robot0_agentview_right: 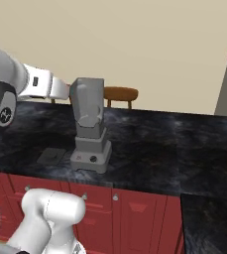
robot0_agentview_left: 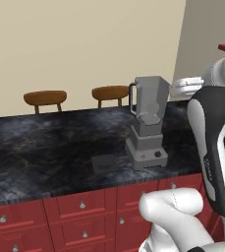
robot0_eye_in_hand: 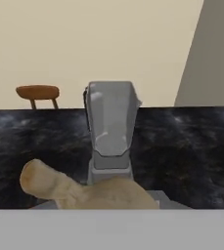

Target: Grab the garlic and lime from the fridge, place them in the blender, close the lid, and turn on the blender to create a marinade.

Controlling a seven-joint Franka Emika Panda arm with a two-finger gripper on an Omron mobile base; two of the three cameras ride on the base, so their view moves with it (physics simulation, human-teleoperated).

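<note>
While garlic (robot0_eye_in_hand: pixel 84 188) sits clamped in gripper (robot0_eye_in_hand: pixel 91 202), blender (robot0_agentview_left: pixel 147 123) stands near counter (robot0_agentview_left: pixel 45 147) front edge, jar top uncovered.

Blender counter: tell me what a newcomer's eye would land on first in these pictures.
The grey blender stands open-topped near the front edge of the black marble counter, its dark lid lying flat on the counter beside its base. In the hand view, the tan lumpy garlic looms large at the bottom, held in the pincer and pointed toward the blender. Two brown stools stand behind the counter.
</note>
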